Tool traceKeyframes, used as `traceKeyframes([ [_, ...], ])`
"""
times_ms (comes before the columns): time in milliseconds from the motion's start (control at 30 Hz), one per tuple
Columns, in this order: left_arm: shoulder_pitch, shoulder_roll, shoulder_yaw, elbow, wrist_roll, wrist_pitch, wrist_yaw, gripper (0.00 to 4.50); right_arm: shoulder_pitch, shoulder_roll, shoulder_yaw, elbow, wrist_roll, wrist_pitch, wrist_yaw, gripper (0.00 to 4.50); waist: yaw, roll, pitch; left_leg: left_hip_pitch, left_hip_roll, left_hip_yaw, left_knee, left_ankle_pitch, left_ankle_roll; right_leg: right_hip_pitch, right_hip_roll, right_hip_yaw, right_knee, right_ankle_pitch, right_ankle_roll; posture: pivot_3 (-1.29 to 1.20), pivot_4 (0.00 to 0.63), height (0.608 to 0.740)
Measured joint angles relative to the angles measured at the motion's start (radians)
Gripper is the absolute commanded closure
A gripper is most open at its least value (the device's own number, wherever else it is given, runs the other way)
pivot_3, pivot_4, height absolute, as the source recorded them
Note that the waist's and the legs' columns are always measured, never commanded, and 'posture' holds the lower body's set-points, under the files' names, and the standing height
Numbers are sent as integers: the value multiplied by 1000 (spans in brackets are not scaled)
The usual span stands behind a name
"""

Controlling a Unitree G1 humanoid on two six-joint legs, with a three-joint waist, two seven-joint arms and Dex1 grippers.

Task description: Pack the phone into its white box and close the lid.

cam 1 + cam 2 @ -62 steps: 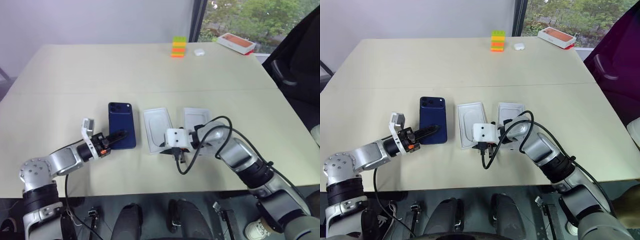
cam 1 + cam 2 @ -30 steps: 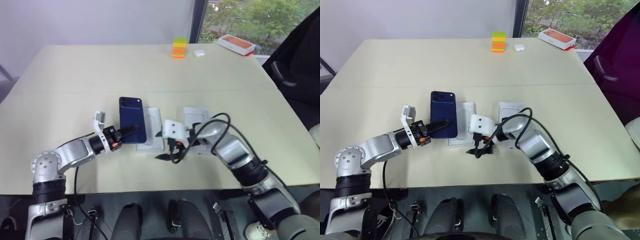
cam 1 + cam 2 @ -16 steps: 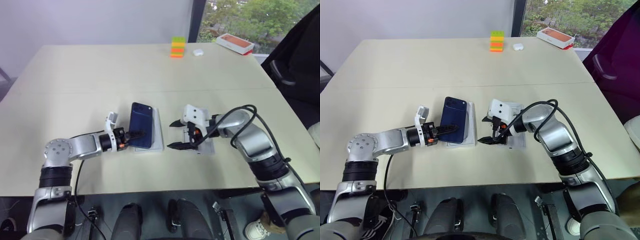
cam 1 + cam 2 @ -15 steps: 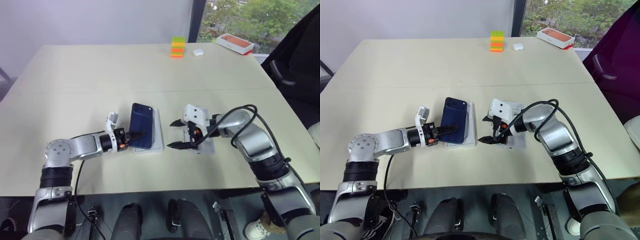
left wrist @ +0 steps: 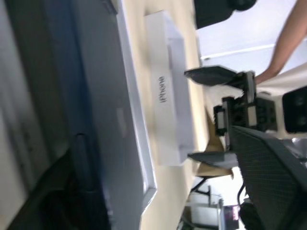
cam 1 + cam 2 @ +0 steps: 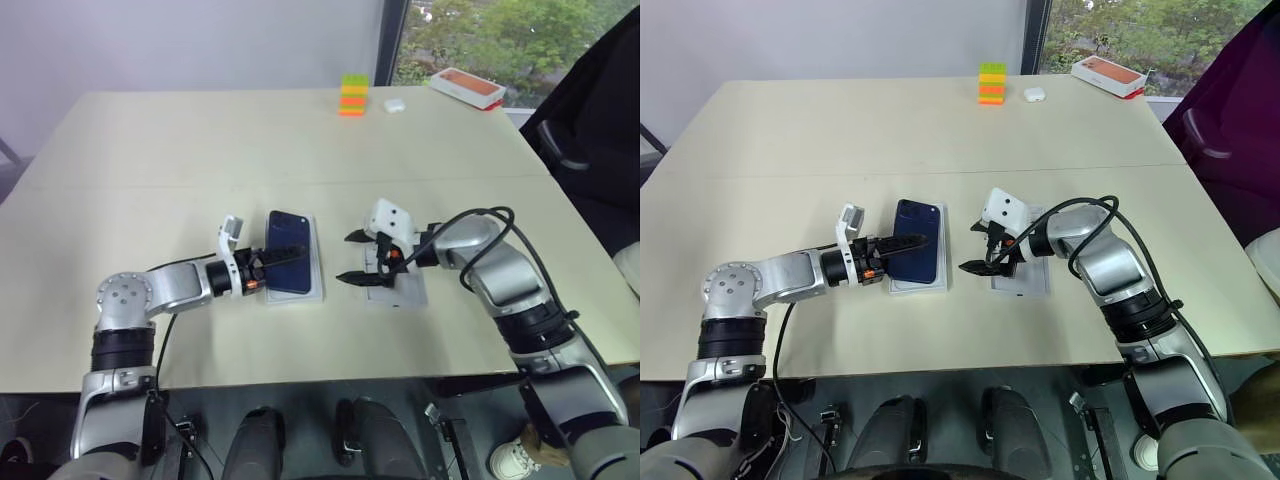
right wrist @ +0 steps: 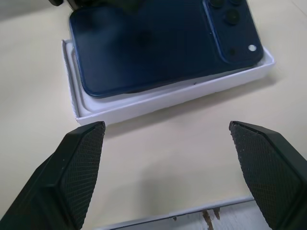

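The dark blue phone (image 6: 917, 255) lies back up in the white box (image 7: 168, 96), a little askew, with its camera corner over the far wall. My left gripper (image 6: 902, 248) sits at the phone's near left edge, open, one finger above the phone and one beside it. The lid (image 6: 1025, 282) rests flat on the table just right of the box, and its side reads "iPhone" (image 5: 165, 91). My right gripper (image 6: 980, 250) hovers between the box and the lid, open and empty, its fingers (image 7: 76, 167) spread wide and pointing at the phone.
At the table's far edge stand a stack of coloured bricks (image 6: 992, 83), a small white earbud case (image 6: 1036, 94) and an orange-topped box (image 6: 1110, 75). A dark chair (image 6: 1230, 120) stands past the table's right side.
My left gripper carried the phone to the right onto the white box and has loosened its hold. My right gripper drew back to the right, off the box and over the lid.
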Motion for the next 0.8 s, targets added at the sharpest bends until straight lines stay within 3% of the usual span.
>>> traceKeyframes([
  [367,-24,45,-11,-55,-51,52,69,310,-10,22,14,12,-8,-23,-14,138,3,0,0,-1,0,-1,0,0,0,0,-1,0,-1,0,0,0,150,740],
  [800,14,183,-18,-151,-117,40,75,310,-19,41,20,51,-12,-42,-27,138,3,0,0,-1,0,-1,0,0,0,-1,-1,0,0,0,0,0,150,740],
])
